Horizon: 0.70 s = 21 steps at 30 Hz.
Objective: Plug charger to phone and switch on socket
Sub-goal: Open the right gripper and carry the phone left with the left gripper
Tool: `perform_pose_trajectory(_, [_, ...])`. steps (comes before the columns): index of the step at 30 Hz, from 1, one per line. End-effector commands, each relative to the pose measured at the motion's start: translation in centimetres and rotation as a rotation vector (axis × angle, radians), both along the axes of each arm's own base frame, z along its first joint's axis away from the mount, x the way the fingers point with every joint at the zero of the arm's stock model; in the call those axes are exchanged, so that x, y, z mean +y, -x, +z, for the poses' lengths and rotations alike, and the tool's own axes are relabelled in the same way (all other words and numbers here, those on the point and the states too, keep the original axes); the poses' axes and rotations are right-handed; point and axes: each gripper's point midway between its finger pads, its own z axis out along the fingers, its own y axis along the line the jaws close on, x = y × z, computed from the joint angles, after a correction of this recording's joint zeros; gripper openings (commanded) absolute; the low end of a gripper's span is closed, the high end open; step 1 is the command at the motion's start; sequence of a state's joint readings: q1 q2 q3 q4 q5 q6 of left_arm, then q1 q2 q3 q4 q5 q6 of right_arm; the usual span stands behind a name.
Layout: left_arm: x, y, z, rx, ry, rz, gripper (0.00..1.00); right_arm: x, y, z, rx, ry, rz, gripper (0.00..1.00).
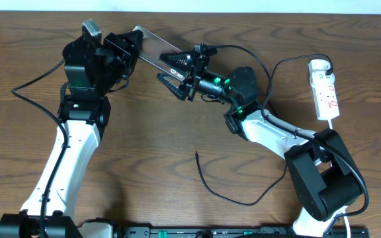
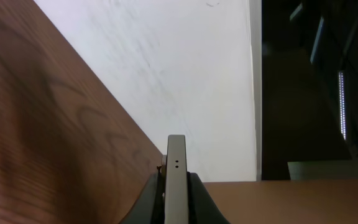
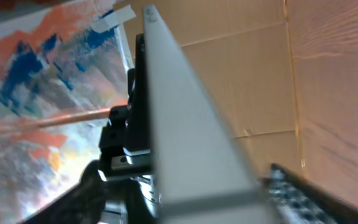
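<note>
Left claw (image 1: 123,47) is seen from overhead clenched on one end of the phone (image 1: 152,46), while the right claw (image 1: 172,71) is spread open at the other end; the charger (image 1: 207,188) is plugged into the socket, its cable's free end loose on the table (image 1: 151,132). From the left wrist, the phone's (image 2: 176,165) edge is seen pinched between fingers (image 2: 146,200). From the right wrist, the phone (image 3: 185,124) is shown between parted fingers (image 3: 298,188).

overhead view: your table (image 1: 177,132) is evenly and brightly lit from above, shadows faint and soft, with a pale sheen on the phone (image 1: 149,45). left wrist view: glaring white wall (image 2: 185,74), right third near black. right wrist view: phone close to your lens, soft and blurred.
</note>
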<state>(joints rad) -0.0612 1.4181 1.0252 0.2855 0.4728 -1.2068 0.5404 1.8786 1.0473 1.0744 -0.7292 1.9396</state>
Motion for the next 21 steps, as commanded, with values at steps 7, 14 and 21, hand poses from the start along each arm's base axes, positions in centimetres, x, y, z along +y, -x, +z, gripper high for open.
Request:
perform_pose_trajectory(7, [2.1,0.0,1.0,-0.029,0.008,-0.012,0.08,0.1,0.4,0.8,-0.061,0.003,0.015,0.99])
perform_pose_trajectory(14, [8.3,1.3,1.7,-0.042,0.055,-0.058,0.07,-1.1,0.0,0.6,-0.189,0.049,0.012,0.99])
perform_pose_trajectory(21, [12.4,5.9,2.7,-0.07,0.118,-0.254,0.07,-1.7,-0.6,-3.2,-0.279,0.226,0.044,0.99])
